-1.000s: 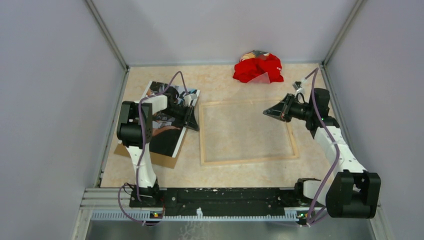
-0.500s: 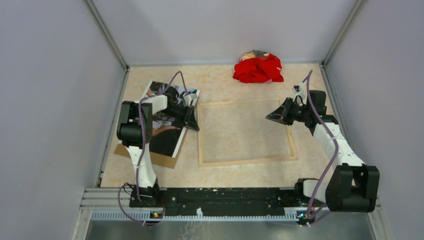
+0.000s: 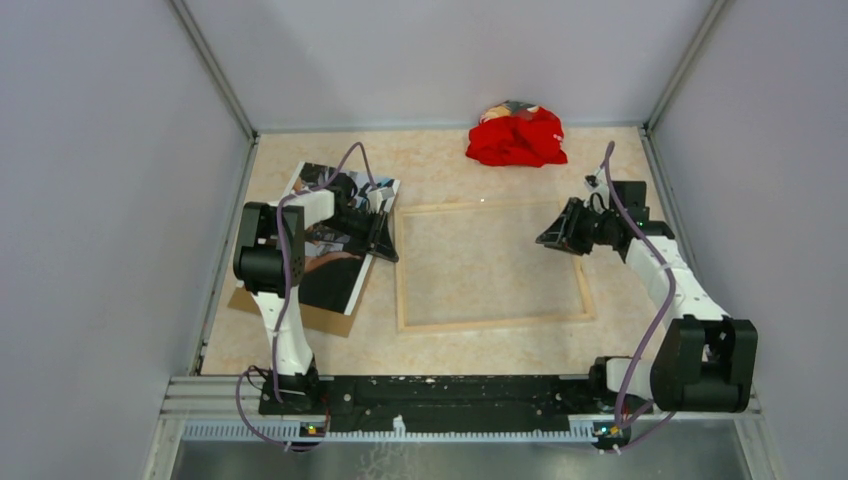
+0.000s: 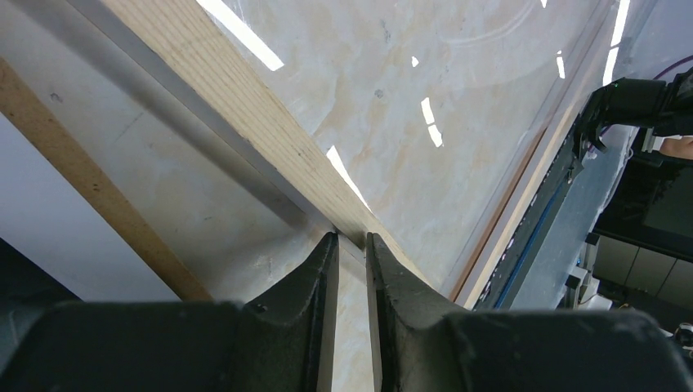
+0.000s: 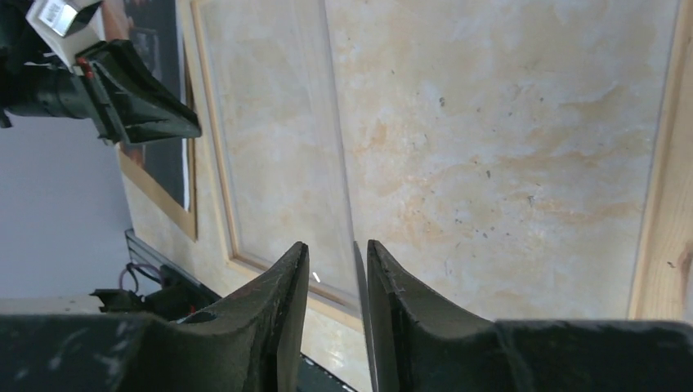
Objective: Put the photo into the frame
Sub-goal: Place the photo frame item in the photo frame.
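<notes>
The frame (image 3: 490, 322) lies mid-table with its light wood back up. My left gripper (image 3: 390, 250) is shut on its left rail; in the left wrist view the wooden rail (image 4: 221, 90) runs in between the closed fingertips of that gripper (image 4: 351, 237). The photo (image 3: 325, 270) lies picture-up left of the frame, partly under the left arm. My right gripper (image 3: 545, 238) hovers over the frame's right side. In the right wrist view the right gripper (image 5: 337, 245) is open, and the thin edge of a clear pane (image 5: 278, 122) passes between the fingers, close to the right one.
A brown backing board (image 3: 300, 318) pokes out under the photo's near edge. A red cloth bundle (image 3: 515, 137) sits at the back. Grey walls close in on both sides, and the arms' base rail (image 3: 450, 390) runs along the near edge.
The right gripper has opened from shut and drawn back to the right and lower over the frame's right side. The left gripper, the frame and the photo have not moved.
</notes>
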Controlling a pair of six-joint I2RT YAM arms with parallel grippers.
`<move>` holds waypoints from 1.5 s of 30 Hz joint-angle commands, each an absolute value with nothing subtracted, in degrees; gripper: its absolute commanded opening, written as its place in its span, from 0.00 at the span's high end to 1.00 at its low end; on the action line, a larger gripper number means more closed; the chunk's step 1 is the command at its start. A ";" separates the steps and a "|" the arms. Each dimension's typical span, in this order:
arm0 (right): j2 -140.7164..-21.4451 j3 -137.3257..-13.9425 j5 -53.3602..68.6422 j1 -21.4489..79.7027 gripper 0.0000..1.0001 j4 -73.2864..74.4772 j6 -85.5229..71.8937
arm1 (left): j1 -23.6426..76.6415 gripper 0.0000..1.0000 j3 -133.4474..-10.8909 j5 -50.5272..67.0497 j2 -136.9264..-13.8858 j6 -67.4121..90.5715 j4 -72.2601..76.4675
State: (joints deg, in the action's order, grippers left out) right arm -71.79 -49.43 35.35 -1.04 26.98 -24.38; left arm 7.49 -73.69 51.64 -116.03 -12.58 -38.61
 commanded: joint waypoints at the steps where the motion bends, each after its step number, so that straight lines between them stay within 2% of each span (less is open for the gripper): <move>1: -73.34 -53.37 31.36 0.75 0.63 29.69 -21.45 | 7.34 0.75 -73.39 53.69 -116.36 -13.38 -37.69; 7: -74.91 -55.68 24.50 3.37 0.52 32.03 -19.56 | 7.33 0.75 -73.17 53.79 -116.41 -13.45 -37.58; 15: -77.24 -57.20 16.25 5.88 0.46 34.16 -17.72 | 7.30 0.75 -73.20 53.98 -116.54 -13.51 -37.64; 31: -80.48 -56.50 4.52 7.95 0.42 33.83 -16.77 | 7.31 0.76 -73.39 54.32 -116.94 -13.45 -37.86; 45: -82.72 -55.74 0.91 8.09 0.41 33.23 -16.35 | 7.34 0.76 -73.51 54.39 -116.89 -13.38 -37.94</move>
State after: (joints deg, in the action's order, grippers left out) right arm -81.87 -54.54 3.42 7.49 34.30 -17.10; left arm 7.35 -73.67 52.51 -116.55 -12.58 -38.59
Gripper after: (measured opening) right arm 0.583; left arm 0.244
